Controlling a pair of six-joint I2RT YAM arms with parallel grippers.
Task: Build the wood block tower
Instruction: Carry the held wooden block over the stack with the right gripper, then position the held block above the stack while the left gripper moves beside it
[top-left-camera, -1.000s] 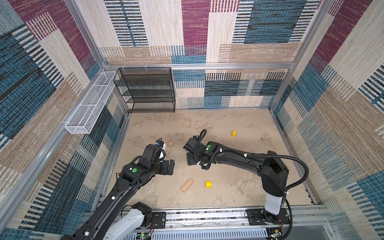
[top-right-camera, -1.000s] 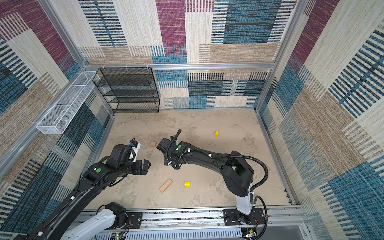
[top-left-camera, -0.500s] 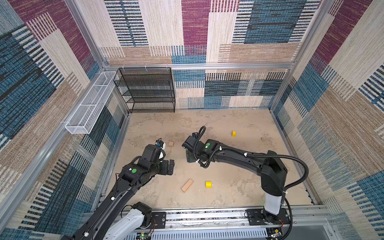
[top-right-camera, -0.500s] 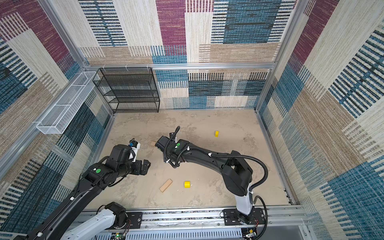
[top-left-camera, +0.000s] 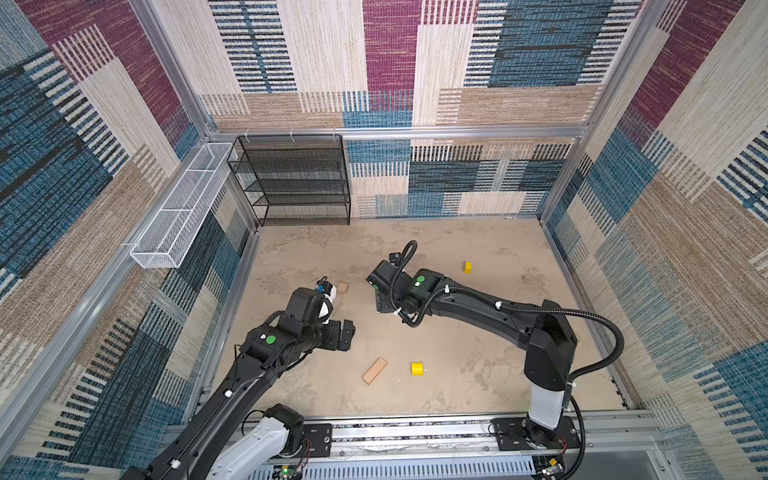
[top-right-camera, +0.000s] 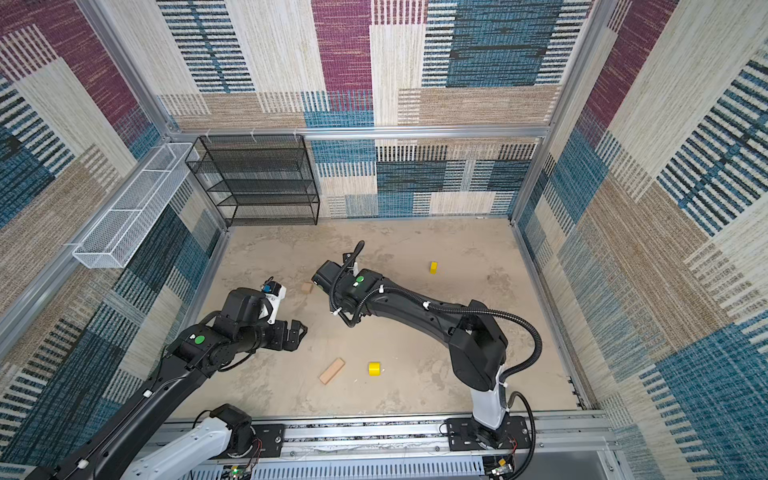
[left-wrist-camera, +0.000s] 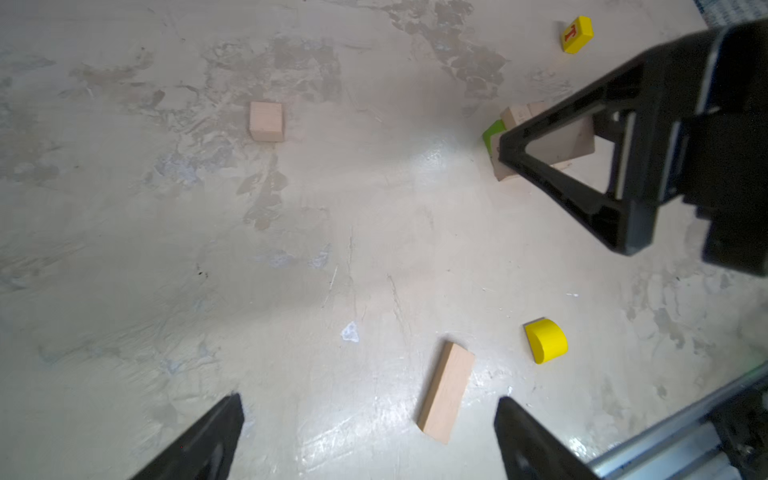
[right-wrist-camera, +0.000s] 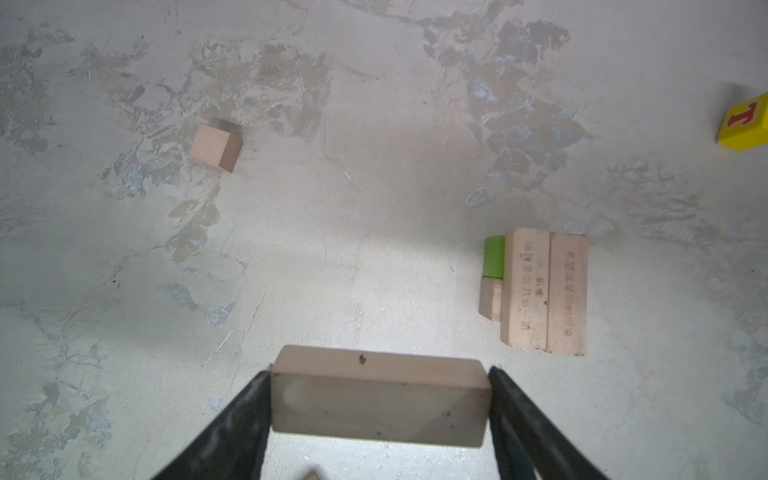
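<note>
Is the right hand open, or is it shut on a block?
The right hand is shut on a tan plank: in the right wrist view its fingers press both ends.

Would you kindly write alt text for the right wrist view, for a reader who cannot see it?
The right hand grips a plain tan plank by its ends above a beige table. Beyond lie a started tower of two printed planks over a green brick, a loose tan cube and a yellow lettered block.

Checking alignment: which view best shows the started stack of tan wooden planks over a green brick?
Right wrist view: the stack unobstructed, two printed planks side by side. The left wrist view has the right hand partly covering it; top views miss it.
</note>
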